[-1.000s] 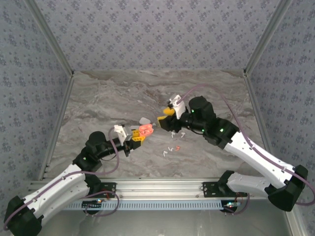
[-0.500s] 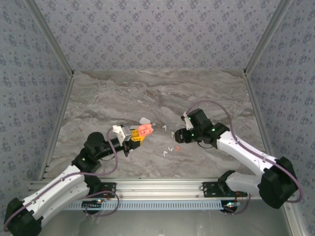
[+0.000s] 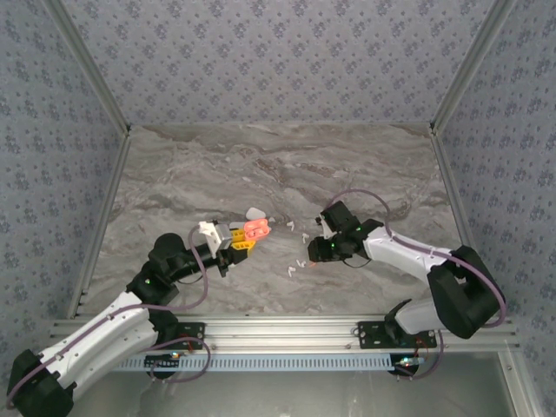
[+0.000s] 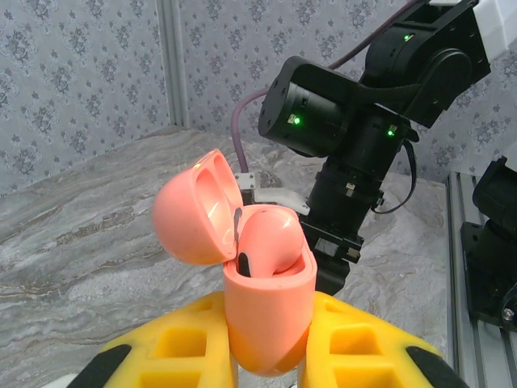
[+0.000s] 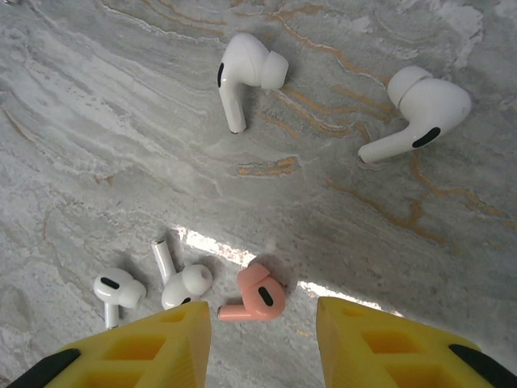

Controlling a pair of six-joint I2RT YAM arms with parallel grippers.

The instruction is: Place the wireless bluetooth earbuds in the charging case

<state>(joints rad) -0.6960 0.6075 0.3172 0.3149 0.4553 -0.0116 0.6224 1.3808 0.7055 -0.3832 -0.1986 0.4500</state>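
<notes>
- Earbuds [image 5: 246,69] lie loose on the marble tabletop [image 5: 97,145] beneath the right gripper [image 5: 262,343]. Two white ones sit farther off and two smaller-looking white ones lie side by side near its left finger.
- One coral earbud [image 5: 258,297] lies on its side just ahead of the gap between the fingers, with its stem pointing left.
- Right gripper's jaws stand apart and hold nothing, straddling the spot just short of the coral earbud.
- Left gripper [image 4: 268,343] is clamped on the lower body of the coral charging case [image 4: 266,283]. It holds the case upright off the table with the lid [image 4: 198,210] swung open.
- A rounded coral shape already fills part of the case's well; whether that is a seated bud or the insert, I cannot tell.
- Handling, as a judgement: each bud looks very light, hard and glossy, so it will probably skid on the stone or squirt out of a careless pinch.
- Best hold is likely across the bulb where the stem joins it, leaving the stem free to lead into its socket.
- Pads are broad next to so small a piece, so the pinch should be centred and gentle.
</notes>
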